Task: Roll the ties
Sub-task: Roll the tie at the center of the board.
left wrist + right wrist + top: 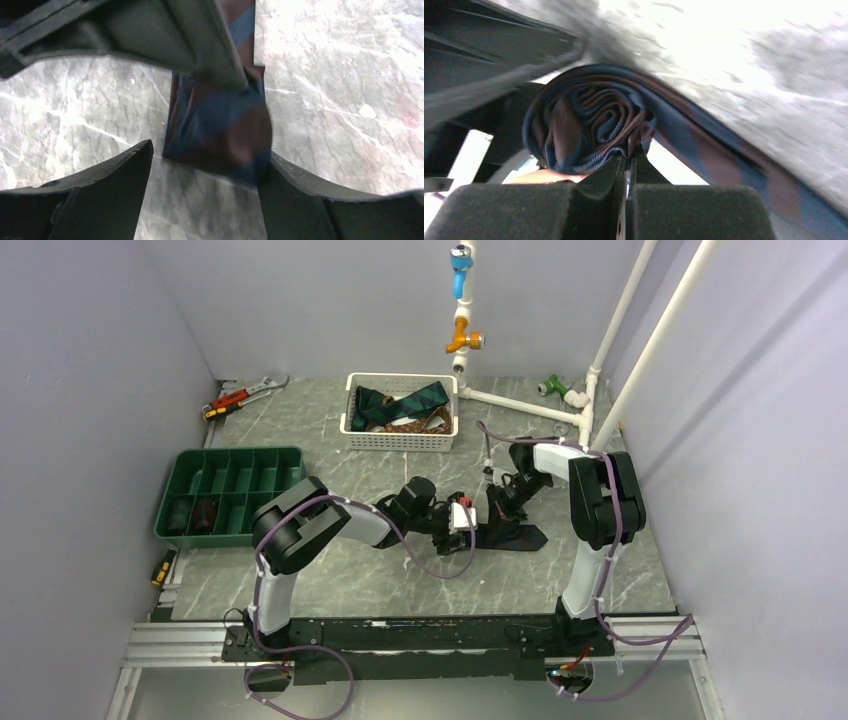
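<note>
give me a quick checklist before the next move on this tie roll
1. Tie roll coils snug: no, they look loose and uneven.
2. Right gripper shut on the roll's edge: ok.
3. Left gripper open, fingers either side of the roll: ok.
4. Unrolled tail lying straight: cannot tell, the arms hide part of it.
5. Green tray has free compartments: ok.

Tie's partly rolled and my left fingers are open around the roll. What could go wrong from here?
1. The left gripper stands open around the striped tie, so only the shut right gripper holds the roll. It seems to pinch just a thin edge, which may slip and let the coil spring loose.
2. In the right wrist view the coil's layers look loose and uneven, so further turns could push them out sideways.
</note>
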